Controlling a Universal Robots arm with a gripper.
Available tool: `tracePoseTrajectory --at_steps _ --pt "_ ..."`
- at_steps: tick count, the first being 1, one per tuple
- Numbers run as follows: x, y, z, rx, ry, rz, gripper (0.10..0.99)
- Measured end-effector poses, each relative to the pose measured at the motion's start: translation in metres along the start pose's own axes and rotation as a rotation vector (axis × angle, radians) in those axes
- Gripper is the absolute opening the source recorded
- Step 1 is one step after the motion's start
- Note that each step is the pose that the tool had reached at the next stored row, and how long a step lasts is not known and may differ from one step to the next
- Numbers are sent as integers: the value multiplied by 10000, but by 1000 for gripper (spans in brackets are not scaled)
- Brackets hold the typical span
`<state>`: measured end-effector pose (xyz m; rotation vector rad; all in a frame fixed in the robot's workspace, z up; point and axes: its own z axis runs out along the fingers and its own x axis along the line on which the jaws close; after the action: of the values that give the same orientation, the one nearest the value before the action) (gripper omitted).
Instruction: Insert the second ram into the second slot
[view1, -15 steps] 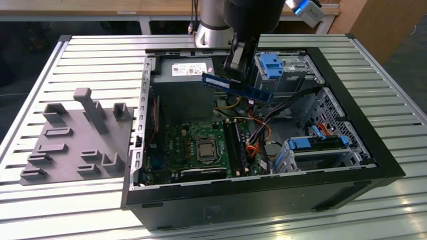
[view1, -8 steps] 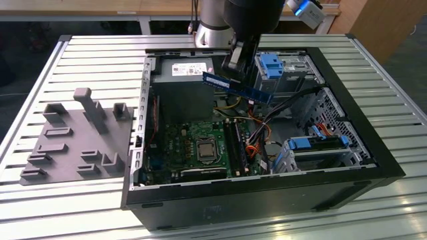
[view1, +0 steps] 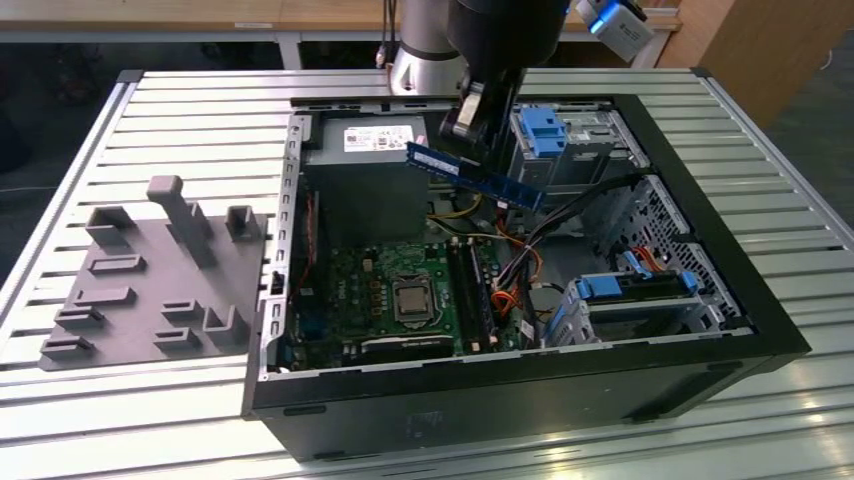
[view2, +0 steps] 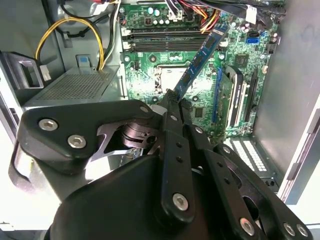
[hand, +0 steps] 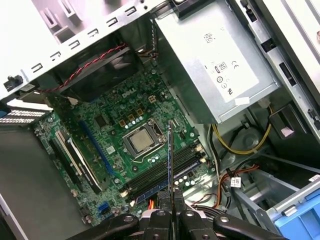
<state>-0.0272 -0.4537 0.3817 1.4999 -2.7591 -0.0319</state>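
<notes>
Pincer (view1: 466, 128): closed on the ram stick (view1: 478, 176). We list the blue stick tilted, held aloft above the motherboard (view1: 354, 285) (inside the open black case (view1: 467, 415)) on the bench (view1: 174, 110).

In the exterior view, strong light comes from above. The metal counter (view1: 120, 420) shines white at 5 o'clock. Inside the computer case (view1: 534, 400) it is darker, with deep shade at 11 o'clock. In the first wrist view, the case wall (hand: 75, 30) glares white and the silver power box (hand: 215, 65) shines. In the second wrist view, the black pincer (view2: 172, 97) looks dark with small bright spots.
</notes>
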Motion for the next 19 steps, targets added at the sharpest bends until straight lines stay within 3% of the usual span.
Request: tracePoseTrajectory --at_steps 19 --pt "0 0 0 12 -20 1199 133"
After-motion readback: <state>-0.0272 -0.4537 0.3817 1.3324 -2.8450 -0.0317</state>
